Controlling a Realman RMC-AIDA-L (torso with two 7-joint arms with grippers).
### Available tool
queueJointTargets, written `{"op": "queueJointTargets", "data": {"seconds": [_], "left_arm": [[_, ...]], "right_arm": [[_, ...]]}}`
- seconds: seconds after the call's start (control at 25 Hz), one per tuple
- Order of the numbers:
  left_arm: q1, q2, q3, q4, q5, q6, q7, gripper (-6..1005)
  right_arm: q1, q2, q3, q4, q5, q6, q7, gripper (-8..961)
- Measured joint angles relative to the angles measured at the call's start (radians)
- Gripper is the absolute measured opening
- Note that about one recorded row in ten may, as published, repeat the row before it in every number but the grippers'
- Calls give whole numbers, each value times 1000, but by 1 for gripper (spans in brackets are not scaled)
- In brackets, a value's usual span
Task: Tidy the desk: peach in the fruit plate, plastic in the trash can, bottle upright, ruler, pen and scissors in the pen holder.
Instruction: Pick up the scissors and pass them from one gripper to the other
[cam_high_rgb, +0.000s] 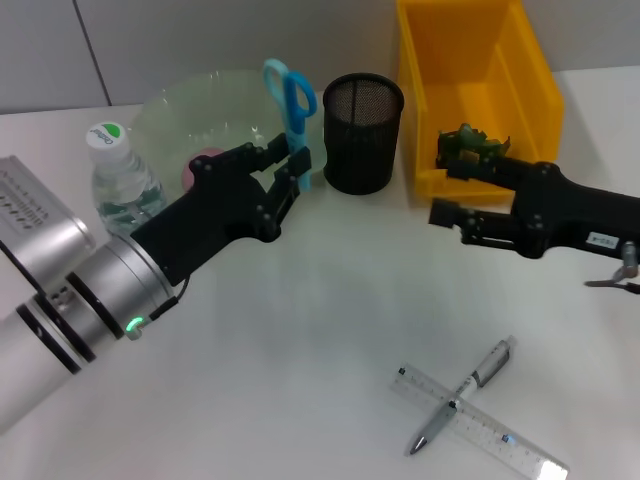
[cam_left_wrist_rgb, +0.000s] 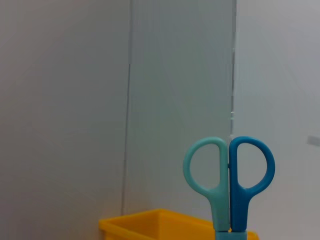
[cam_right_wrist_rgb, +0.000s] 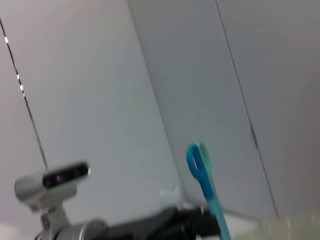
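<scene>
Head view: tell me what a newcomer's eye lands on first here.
First, the blue scissors held upright, handles up, in the left gripper, just left of the black mesh pen holder. Next, the bright yellow bin at the back right, where crumpled green plastic lies inside. Near the front, a pen lies crossed over a ruler.

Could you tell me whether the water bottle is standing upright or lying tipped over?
Upright: the bottle stands on the table, white cap uppermost, beside the fruit plate.
</scene>
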Motion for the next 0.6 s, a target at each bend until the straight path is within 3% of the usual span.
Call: {"op": "queueJointTargets", "data": {"seconds": [0.08,0.48,0.6], "left_arm": [[22,0,74,42,-109,-48,60,276],[34,0,238,111,-387,-144,222,282],[41,0,244,126,-405,-156,247,284]], "right_arm": [[2,23,-1,41,31,10,-88,815],[45,31,-5,183,103,63,-274,815],[65,32,-3,216,110,79,-301,815]]}}
